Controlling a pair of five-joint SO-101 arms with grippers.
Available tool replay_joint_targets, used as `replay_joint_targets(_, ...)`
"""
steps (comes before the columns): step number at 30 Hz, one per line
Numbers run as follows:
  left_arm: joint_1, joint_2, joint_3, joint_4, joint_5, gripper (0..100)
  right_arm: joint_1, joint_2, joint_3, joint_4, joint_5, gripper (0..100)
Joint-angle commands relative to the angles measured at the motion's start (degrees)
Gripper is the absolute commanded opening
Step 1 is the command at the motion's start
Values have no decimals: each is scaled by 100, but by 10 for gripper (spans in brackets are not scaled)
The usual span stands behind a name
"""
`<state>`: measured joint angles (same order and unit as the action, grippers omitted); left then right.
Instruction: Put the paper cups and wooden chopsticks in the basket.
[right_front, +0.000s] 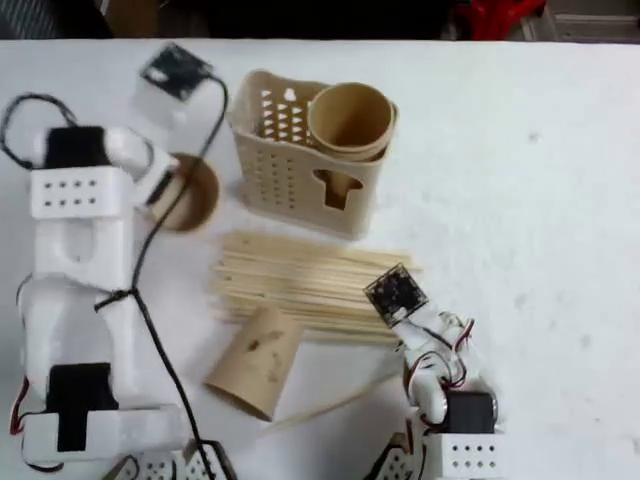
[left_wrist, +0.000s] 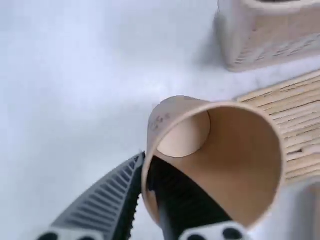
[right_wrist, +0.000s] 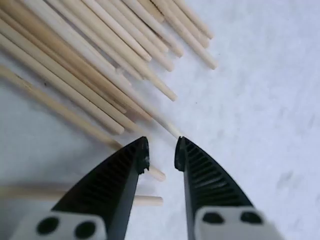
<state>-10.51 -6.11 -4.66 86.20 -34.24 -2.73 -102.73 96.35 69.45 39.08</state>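
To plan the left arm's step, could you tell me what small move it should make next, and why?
Probably carry the held paper cup across until it is above the basket. The left gripper is shut on the cup's rim, one finger inside and one outside, and the high view shows that cup beside the basket, not over it; a second cup already stands inside.

Table (right_front: 560, 200): white matt top, faintly speckled, evenly lit, with soft shadows.
Dark strip (right_front: 300, 15): beyond the table's far edge, 12 o'clock.
Red object (right_front: 495, 14): in that strip, 1 o'clock; kind unclear.
Brown panel (right_front: 130, 14): 11 o'clock.
Grey striped patch (right_front: 25, 15): corner, towards 10 o'clock.
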Motion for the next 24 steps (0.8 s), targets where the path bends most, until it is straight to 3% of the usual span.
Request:
replay_joint_targets(1, -110, -268, -1758, 1213, 97, 22, 40, -40, 44, -48, 62, 94)
replay_joint_targets(4, -92, -286, -2734, 1618, 185, 22, 40, -40, 44, -48, 62, 94)
replay_joint_targets(8, 48, -277, -3763, 1618, 914, 22, 40, -40, 44, -48, 62, 94)
replay_joint_targets(16, 2185, -242, -5196, 1503, 2127, 22, 40, -40, 44, -48, 62, 94)
replay_joint_targets(20, 3090, -224, -5134, 897, 2593, 23, 40, -40, 44, -48, 62, 94)
replay_joint_targets(24, 3442, -224, -4141, -53, 2884, 23, 40, -40, 44, -48, 62, 94)
